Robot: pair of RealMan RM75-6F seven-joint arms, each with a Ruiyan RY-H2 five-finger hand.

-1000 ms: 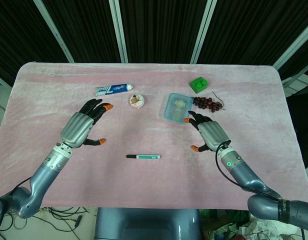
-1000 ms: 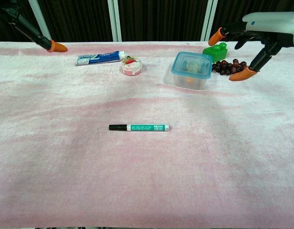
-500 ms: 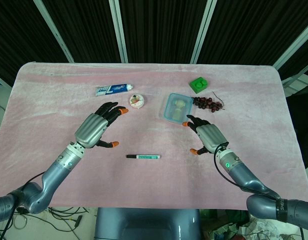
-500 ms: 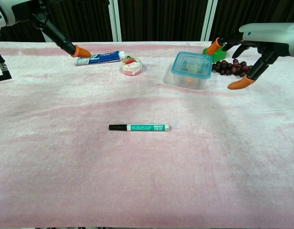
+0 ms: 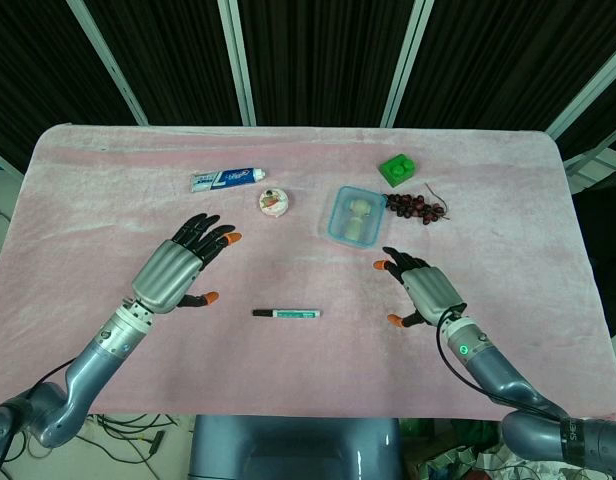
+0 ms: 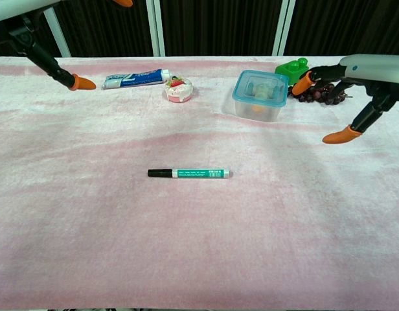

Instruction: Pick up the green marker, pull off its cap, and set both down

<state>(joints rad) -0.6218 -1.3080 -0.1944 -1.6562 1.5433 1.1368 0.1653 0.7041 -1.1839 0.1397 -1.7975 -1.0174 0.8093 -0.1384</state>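
The green marker (image 5: 287, 314) lies flat on the pink cloth near the front middle, its black cap pointing left; the chest view shows the marker (image 6: 188, 173) lying alone with nothing touching it. My left hand (image 5: 176, 270) hovers open to the left of it, fingers spread, a short way from the cap end. My right hand (image 5: 424, 290) hovers open to the right of the marker, also apart from it. In the chest view only the left hand's fingertips (image 6: 81, 83) and the right hand (image 6: 355, 78) show at the edges.
A toothpaste tube (image 5: 226, 179) and a small round pink toy cake lie at the back left. A blue lidded container (image 5: 350, 215), dark grapes (image 5: 416, 207) and a green block (image 5: 396, 168) sit at the back right. The table's front edge is well below the hands.
My left hand drew back to the left and toward the front after having moved in toward the marker. My right hand slid toward the front right, away from the container. The marker stayed put.
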